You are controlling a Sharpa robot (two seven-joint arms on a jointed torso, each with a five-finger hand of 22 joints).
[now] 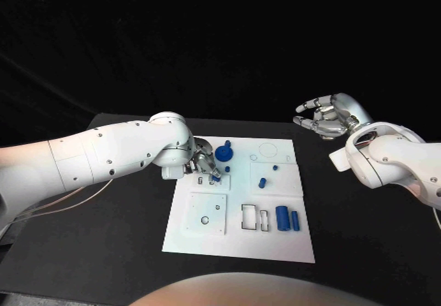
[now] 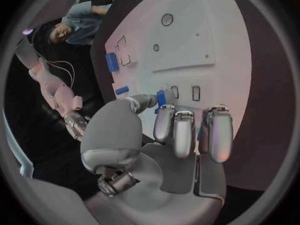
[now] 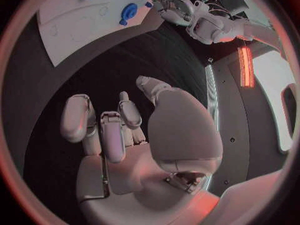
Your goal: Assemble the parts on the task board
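We saw the left hand (image 1: 204, 164) pinching a small blue part (image 2: 162, 97) at the task board's (image 1: 241, 248) ten o'clock corner; the right hand (image 1: 326, 116), fingers loosely curled, held nothing above the tabletop (image 1: 368, 223). No writing was legible.

One task board (image 1: 276, 245); two hands; about eight blue parts (image 1: 283, 218).

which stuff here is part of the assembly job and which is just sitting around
Job: task board; blue gear; blue pin; two blue cylinders; left hand, down on the board at a small blue part.

Around: black table; right hand, raised off the board, holding nothing.
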